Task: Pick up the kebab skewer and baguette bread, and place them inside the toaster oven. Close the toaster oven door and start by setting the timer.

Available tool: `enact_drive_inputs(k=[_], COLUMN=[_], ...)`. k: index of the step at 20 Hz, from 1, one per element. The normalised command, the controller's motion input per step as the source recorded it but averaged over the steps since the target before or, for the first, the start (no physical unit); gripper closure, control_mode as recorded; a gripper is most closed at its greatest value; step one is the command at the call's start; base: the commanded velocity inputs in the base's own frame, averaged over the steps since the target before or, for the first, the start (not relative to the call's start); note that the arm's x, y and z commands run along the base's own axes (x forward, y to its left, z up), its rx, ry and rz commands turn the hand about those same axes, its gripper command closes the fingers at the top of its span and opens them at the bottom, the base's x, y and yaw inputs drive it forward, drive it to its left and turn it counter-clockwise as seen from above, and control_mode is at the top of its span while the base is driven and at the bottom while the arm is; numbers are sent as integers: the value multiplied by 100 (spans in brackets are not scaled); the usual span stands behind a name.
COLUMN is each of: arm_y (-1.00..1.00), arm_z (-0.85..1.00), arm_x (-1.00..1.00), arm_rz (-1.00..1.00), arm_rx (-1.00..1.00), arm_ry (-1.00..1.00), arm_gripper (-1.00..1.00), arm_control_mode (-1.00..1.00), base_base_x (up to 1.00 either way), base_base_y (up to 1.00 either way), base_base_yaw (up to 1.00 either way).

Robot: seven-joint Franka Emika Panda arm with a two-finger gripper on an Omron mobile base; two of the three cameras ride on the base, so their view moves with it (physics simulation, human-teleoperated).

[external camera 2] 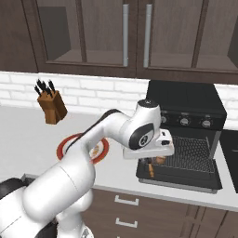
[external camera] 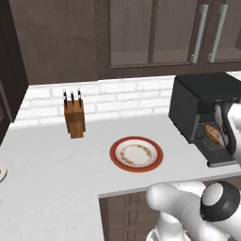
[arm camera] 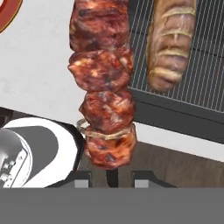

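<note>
Gripper (arm camera: 112,178) closed on the kebab skewer (arm camera: 105,83), held just at the toaster oven (external camera 2: 186,104) mouth. Skewer's long axis lies parallel to the baguette bread (arm camera: 170,43), already on the rack, skewer to its left. Toaster oven door (external camera 2: 179,179) down.

toaster oven (external camera 2: 186,109) mouth open, baguette bread (arm camera: 170,43) occupying rack (one side), plate and knife block on counter (external camera: 56,160)

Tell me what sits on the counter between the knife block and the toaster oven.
In the left base view, one red-rimmed plate lies on the counter between the knife block and the toaster oven; nothing lies on it.
</note>
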Motion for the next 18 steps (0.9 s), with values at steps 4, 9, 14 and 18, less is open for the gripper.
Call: enact_drive_inputs(k=[4, 9, 14, 18], arm_y=[-100, -71, -26, -3], arm_z=[19, 4, -9, -9], arm_x=[27, 25, 27, 48], arm_rz=[6, 8, 11, 10], arm_rx=[0, 0, 0, -1], arm_ry=[-1, -7, -10, -1], arm_gripper=[100, 100, 100, 100], arm_control_mode=[-100, -100, -100, -100], base_base_x=[0, 0, 0, 0], base_base_y=[0, 0, 0, 0], base_base_yaw=[0, 0, 0, 0])
